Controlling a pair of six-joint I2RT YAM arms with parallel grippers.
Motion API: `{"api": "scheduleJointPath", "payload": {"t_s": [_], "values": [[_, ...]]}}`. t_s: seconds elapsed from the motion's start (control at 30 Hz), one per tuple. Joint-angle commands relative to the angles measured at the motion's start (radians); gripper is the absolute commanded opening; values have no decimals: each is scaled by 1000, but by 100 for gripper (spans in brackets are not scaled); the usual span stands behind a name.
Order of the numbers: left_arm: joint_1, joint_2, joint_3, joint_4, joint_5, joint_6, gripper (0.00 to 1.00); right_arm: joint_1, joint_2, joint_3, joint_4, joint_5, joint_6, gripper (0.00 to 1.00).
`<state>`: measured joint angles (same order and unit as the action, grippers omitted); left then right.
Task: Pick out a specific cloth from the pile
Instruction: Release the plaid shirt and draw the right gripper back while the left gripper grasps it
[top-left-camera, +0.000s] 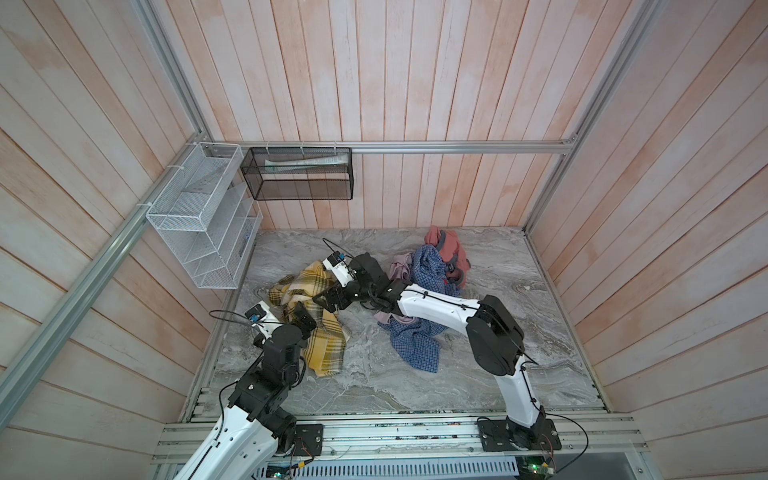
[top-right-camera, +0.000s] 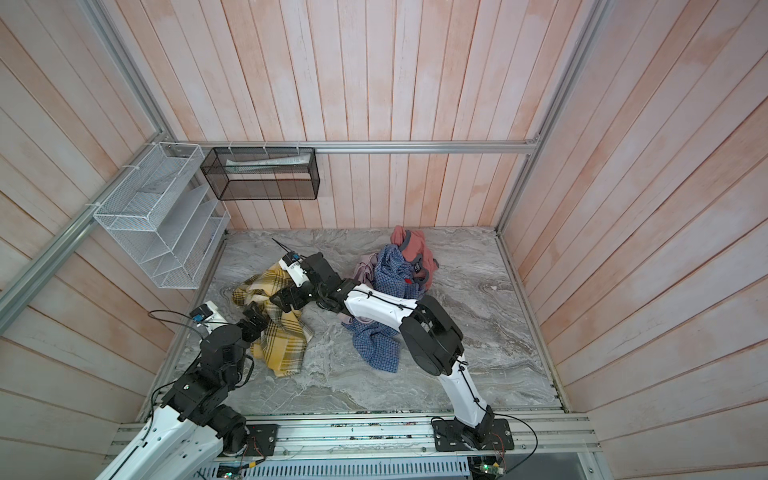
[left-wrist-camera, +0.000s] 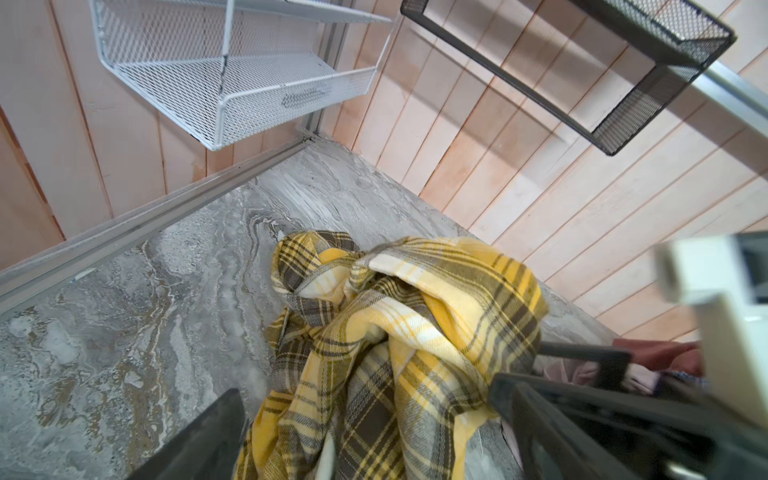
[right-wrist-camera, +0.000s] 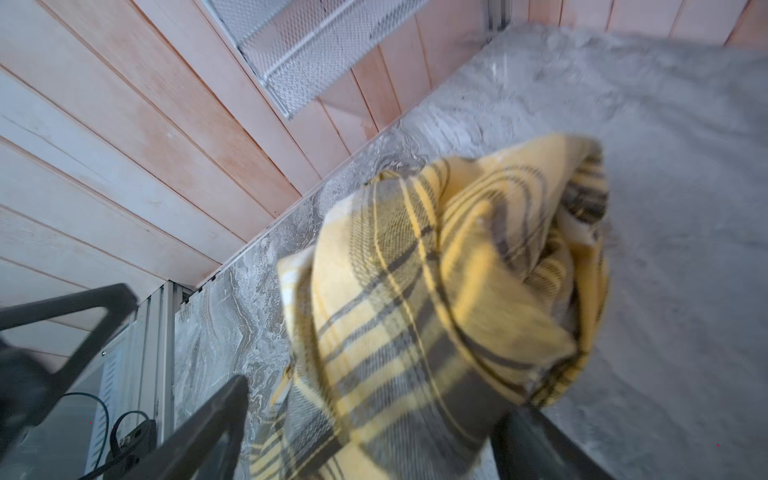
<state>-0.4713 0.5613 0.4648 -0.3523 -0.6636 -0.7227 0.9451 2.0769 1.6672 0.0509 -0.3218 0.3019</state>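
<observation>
Standing wide apart, your left fingers (left-wrist-camera: 199, 440) and right fingers (right-wrist-camera: 235, 397) are clasping nothing; the cloth (top-left-camera: 324, 345) is lying bunched on the surface (top-left-camera: 415, 382), apart from the pile (top-left-camera: 432, 266).

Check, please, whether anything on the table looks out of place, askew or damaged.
Nothing is spilled or damaged. The cloth lies crumpled at the left of the table, apart from the pile; the blue checked shirt trails out of the pile toward the front.
</observation>
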Motion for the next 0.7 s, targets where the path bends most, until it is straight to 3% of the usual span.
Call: {"api": "scheduleJointPath", "payload": {"t_s": [0.0,0.2,0.47,0.6,0.67], "values": [[1,49,13,-113,67,-76,100,-21,-80,-49,-17,76,-60,97],[-37,136,-2,-117,107,-142,100,-76,-226,-198,-9,128,-101,98],[-50,393,37,-24,149,-131,100,-177,-388,-426,65,101,-110,98],[1,517,64,21,169,-98,100,-207,-438,-499,113,92,-91,98],[59,560,57,103,254,-22,99,-220,-466,-524,125,101,-93,98]]}}
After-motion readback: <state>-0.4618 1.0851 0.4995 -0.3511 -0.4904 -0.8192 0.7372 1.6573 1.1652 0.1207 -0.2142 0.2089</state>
